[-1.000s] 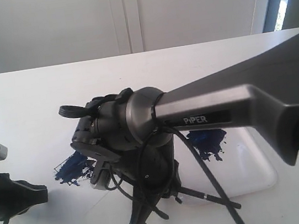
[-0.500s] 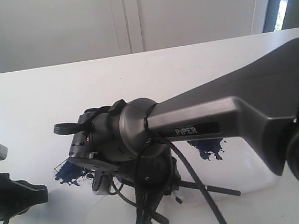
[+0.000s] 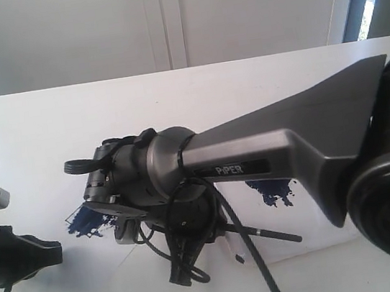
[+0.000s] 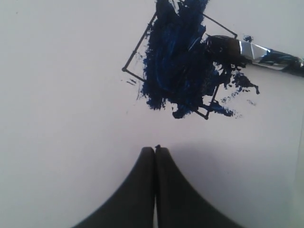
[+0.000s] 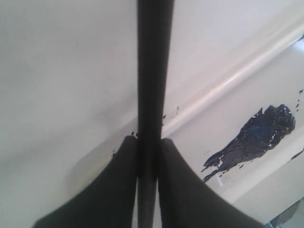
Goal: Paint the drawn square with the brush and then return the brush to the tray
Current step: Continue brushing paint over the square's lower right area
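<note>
The drawn square is a thin black outline on white paper, thickly smeared with dark blue paint; in the exterior view it shows as a blue patch left of the right arm. The brush bristles and silver ferrule lie at one edge of the square. My right gripper is shut on the brush's black handle, low over the paper; the handle's free end pokes out towards the tray. My left gripper is shut and empty, a short way from the square.
The glossy white tray's rim and its dark blue paint blot sit close beside the right gripper; the blot also shows behind the arm. The left arm rests at the table's left edge. A black cable hangs under the right arm.
The right arm's wrist has shifted left with the brush, and the handle's free end has swung back. The left arm has not moved.
</note>
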Robot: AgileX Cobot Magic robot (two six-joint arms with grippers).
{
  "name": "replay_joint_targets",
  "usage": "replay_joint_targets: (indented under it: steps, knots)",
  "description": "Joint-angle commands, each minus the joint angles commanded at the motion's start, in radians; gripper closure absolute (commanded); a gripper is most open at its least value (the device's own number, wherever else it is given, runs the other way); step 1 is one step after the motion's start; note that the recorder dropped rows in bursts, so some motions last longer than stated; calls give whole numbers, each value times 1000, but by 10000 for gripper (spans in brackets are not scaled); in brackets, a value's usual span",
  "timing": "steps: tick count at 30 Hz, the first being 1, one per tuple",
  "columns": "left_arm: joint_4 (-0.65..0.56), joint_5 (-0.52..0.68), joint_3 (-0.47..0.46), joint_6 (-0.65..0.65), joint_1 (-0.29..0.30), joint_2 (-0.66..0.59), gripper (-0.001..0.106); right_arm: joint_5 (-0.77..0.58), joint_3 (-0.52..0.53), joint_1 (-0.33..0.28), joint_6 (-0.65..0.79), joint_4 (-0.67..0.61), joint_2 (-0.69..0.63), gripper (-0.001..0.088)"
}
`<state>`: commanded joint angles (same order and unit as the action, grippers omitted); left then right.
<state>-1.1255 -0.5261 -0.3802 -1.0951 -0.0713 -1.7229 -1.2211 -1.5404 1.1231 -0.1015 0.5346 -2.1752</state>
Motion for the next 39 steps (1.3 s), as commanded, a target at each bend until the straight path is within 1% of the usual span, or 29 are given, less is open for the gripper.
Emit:
replay_joint_targets:
  steps: [7, 10, 13, 20, 24, 31, 35, 39]
  knots:
    - [-4, -4, 0, 0, 0, 0, 1048, 0, -41, -48, 0, -8, 0, 868]
    - [-4, -4, 0, 0, 0, 0, 1048, 0, -44, -48, 0, -26, 0, 868]
    - [-4, -4, 0, 0, 0, 0, 1048, 0, -44, -39, 16, -82, 0, 868]
    - [-4, -4, 0, 0, 0, 0, 1048, 0, -44, -35, 18, -96, 0, 868]
    - [-4, -11, 0, 0, 0, 0, 1048, 0, -44, -35, 37, -154, 0, 868]
    - [-6, -11, 0, 0, 0, 0, 1048, 0, -44, -3, 56, -189, -15, 868]
    - [-8, -11, 0, 0, 0, 0, 1048, 0, -41, 22, 82, -250, -37, 868]
    - [-11, -16, 0, 0, 0, 0, 1048, 0, -41, 45, 82, -221, -59, 868]
